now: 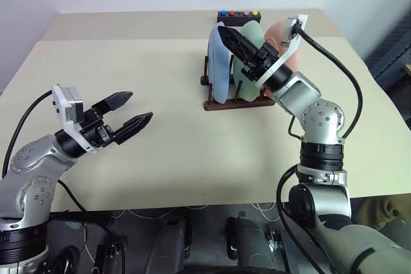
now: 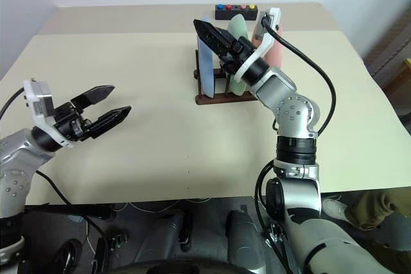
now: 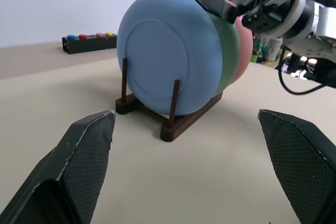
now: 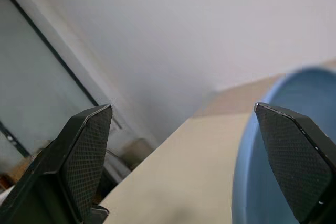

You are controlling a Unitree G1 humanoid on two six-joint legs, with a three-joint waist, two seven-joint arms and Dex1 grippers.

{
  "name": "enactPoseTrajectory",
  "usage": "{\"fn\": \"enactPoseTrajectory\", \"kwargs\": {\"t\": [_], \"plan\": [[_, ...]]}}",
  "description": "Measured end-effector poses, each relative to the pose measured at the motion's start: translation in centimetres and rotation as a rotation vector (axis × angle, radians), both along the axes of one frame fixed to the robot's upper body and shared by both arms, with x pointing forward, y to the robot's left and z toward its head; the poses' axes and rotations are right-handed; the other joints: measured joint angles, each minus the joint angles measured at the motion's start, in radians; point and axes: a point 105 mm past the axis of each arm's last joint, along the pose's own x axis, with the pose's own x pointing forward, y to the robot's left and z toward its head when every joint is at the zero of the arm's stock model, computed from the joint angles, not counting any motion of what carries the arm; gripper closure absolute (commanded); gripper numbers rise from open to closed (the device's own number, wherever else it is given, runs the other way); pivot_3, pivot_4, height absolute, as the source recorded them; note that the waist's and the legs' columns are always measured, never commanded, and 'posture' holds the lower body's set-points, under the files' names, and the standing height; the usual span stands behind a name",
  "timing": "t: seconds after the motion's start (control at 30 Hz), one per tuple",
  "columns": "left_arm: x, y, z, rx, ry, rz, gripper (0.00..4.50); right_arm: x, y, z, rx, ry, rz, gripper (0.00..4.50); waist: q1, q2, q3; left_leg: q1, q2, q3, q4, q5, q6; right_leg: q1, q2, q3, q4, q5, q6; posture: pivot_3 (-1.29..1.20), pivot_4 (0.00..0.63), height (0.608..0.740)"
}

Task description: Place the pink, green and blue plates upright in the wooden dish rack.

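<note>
Plates: blue plate (image 3: 168,59), green plate (image 3: 227,56), pink plate (image 3: 244,51) — round, matte, upright in dark wooden dish rack (image 3: 173,119) | right gripper (image 1: 234,43) over rack, fingers apart | left gripper (image 1: 128,112) well left of rack — fingers apart, empty

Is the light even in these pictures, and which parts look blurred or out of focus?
Left eye view: soft even light, faint shadows beside the wooden dish rack. Left wrist view: blue plate sharp, near fingers slightly soft. Right wrist view: background and blue plate rim blurred, fingers sharp.
</note>
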Motion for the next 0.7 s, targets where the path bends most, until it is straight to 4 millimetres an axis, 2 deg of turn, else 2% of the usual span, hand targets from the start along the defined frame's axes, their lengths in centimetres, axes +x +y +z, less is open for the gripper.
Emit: {"fn": "enactPoseTrajectory", "kwargs": {"t": [0.23,0.4,0.53,0.6,0.7], "plan": [[0.1,-0.1,0.2,0.0,-0.007,-0.002,0.0,0.0,-0.6,0.8,0.033,-0.055,-0.03,0.08,0.001,0.0,0.0,0.0,0.0,0.0,0.0,0.0,0.0,0.0,0.0,0.0,0.0,0.0,0.0,0.0,0.15,0.735],[0.1,-0.2,0.4,0.002,-0.017,-0.006,0.0,-0.6,-2.5,2.6,0.067,-0.162,-0.077,0.08,0.002,0.0,0.0,0.0,0.0,0.0,0.0,0.0,0.0,0.0,0.0,0.0,0.0,0.0,0.0,0.0,0.15,0.735],[0.2,-0.2,0.6,0.01,-0.025,-0.007,0.0,-1.6,-4.9,3.6,-0.019,-0.283,-0.089,0.08,0.004,0.0,0.0,0.0,0.0,0.0,0.0,0.0,0.0,0.001,0.0,0.0,-0.001,0.0,0.0,0.0,0.15,0.735],[0.3,-0.1,0.6,0.019,-0.024,-0.007,0.0,-2.3,-5.9,3.4,-0.077,-0.318,-0.075,0.08,0.004,0.0,0.0,0.0,0.0,0.0,0.0,0.0,0.0,0.001,0.0,0.0,-0.002,0.0,0.0,0.0,0.15,0.735],[0.4,-0.1,0.7,0.039,-0.025,-0.02,0.0,-3.8,-7.6,1.0,-0.219,-0.305,0.008,0.08,0.005,0.0,0.0,0.0,0.0,0.0,0.0,0.0,0.0,0.002,0.0,0.0,-0.003,0.0,0.0,0.0,0.15,0.735]]}}
